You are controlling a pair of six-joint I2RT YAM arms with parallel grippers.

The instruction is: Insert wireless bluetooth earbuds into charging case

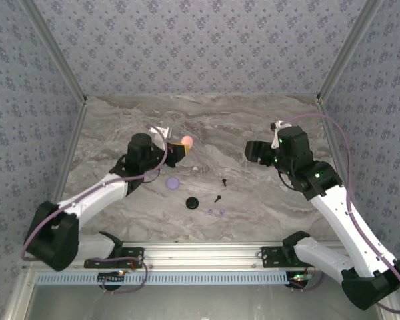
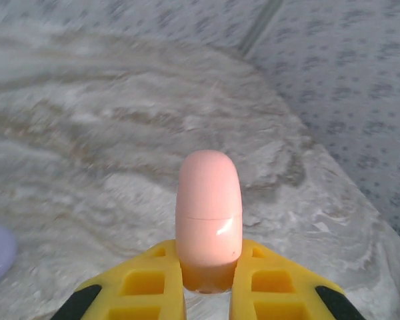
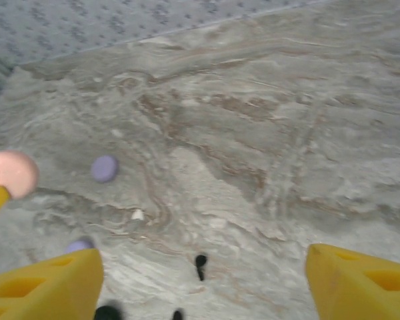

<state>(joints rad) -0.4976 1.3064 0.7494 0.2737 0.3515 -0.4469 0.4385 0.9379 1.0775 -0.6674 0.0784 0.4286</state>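
Four round cases are showing: a pink case [image 2: 209,213], two lilac cases [image 1: 173,181] and a black case [image 1: 193,202]. Two black buds [image 1: 224,181] and two lilac buds [image 1: 210,212], all tiny and stemmed, are lying loose mid-worktop [image 1: 267,113], toward its near edge. The pink case is looking glossy, with a thin seam around it. The left fingers [image 2: 140,287] are clamping its lower end, left of centre; the right fingers [image 3: 47,283] are standing wide apart, gripping nothing. Open worktop is stretching to the far and right edges
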